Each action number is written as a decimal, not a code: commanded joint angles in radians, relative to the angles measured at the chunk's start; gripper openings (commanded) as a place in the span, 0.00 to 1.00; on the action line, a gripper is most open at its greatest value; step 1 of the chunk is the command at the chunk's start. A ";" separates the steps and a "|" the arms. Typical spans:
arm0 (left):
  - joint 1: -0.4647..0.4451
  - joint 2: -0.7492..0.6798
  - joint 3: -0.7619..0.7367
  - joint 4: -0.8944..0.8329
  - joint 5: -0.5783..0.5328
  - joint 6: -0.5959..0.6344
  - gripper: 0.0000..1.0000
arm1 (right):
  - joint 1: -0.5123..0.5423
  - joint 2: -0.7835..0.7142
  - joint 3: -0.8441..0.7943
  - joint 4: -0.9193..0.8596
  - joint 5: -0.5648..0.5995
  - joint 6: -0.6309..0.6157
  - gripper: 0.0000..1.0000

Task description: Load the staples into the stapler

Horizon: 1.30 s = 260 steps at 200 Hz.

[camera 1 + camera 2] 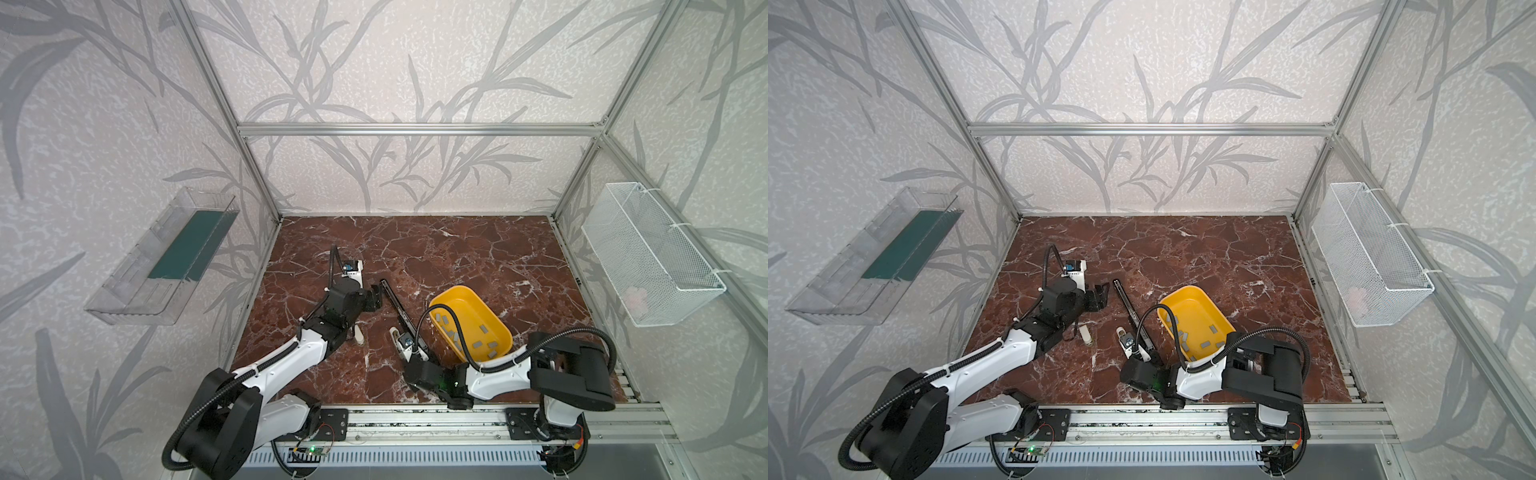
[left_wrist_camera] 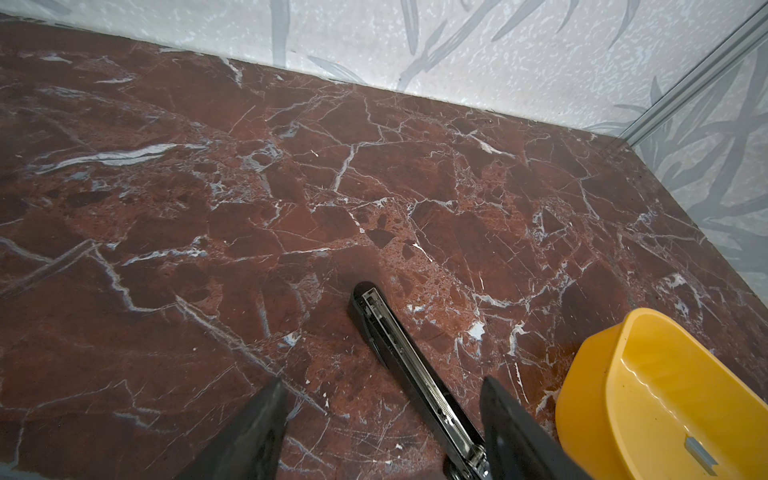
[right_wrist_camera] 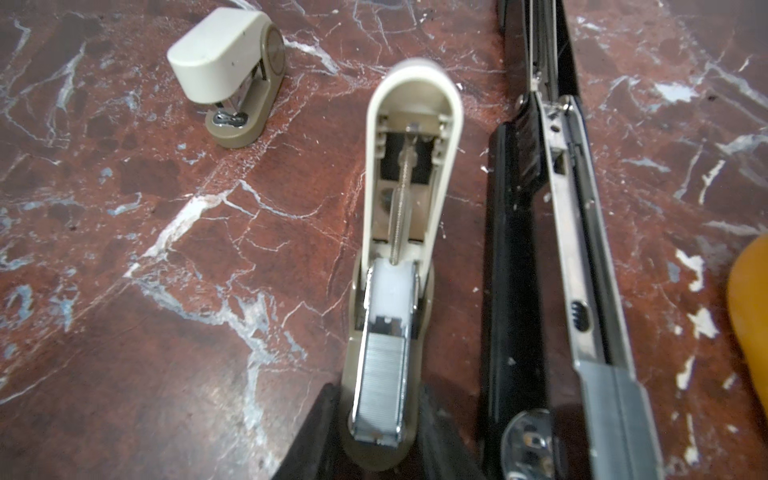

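Right wrist: staples (image 3: 380, 374) inside cream stapler (image 3: 415, 79)

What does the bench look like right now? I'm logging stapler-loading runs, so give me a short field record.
surface: red marble table
black stapler: lying opened flat, metal rail exposed
open cream stapler: lid back, staples in its tray
closed cream stapler: standing apart
yellow bin: holds loose staple strips
left claw: open, fingers held above black stapler
right claw: fingers flank open cream stapler's base; grip unclear
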 commanded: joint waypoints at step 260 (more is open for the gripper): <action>0.043 0.171 -0.115 0.253 0.131 -0.441 0.31 | -0.107 0.183 0.067 -0.044 -0.095 0.029 0.21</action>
